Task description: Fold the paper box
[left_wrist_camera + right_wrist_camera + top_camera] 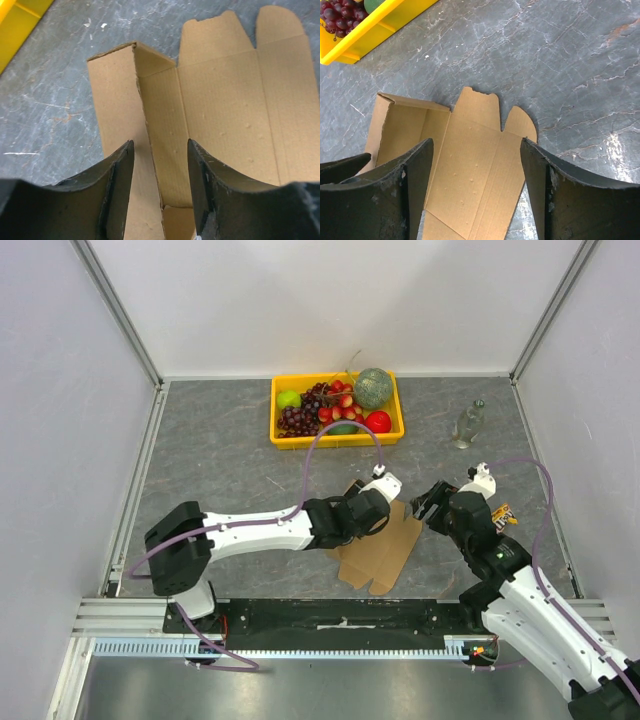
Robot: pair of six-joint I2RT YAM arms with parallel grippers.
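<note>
The paper box (385, 548) is a brown cardboard sheet lying near the front middle of the table, mostly flat. One side panel (117, 95) is folded upright with a short end wall. My left gripper (384, 512) is low over the sheet's left part. In the left wrist view it (160, 150) is open, and the raised panel's edge runs between its fingers without either visibly touching. My right gripper (422, 504) is open and empty at the sheet's right edge. In the right wrist view it (476, 145) hovers over the flat panels (470, 165) and rounded flaps.
A yellow crate (283, 435) of fruit stands at the back middle; it also shows in the left wrist view (20, 20) and the right wrist view (365, 35). A small clear bottle (467, 425) stands at the back right. White walls enclose the table.
</note>
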